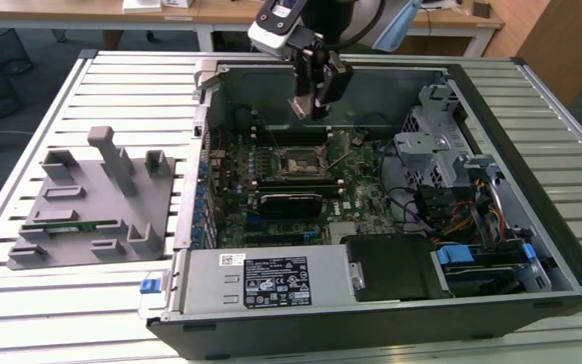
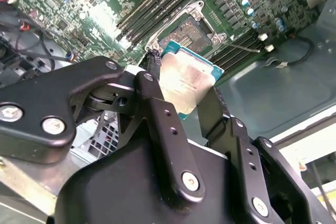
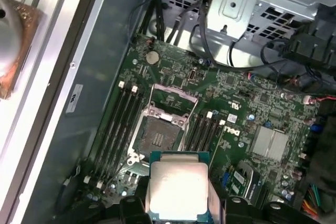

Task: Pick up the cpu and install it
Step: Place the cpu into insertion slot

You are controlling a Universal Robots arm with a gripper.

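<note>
Tool [image 2: 184, 103] clamped on cpu [image 2: 190, 69] edges, hovering near open socket [image 3: 157, 132]. Judgement: keep cpu level, corners squared to socket.

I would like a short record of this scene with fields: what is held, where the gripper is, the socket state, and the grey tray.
held: cpu, between the jaws of the gripper
gripper place: above the motherboard, inside the open computer case
socket: empty
grey tray: holds a green memory stick, outside the case
</note>
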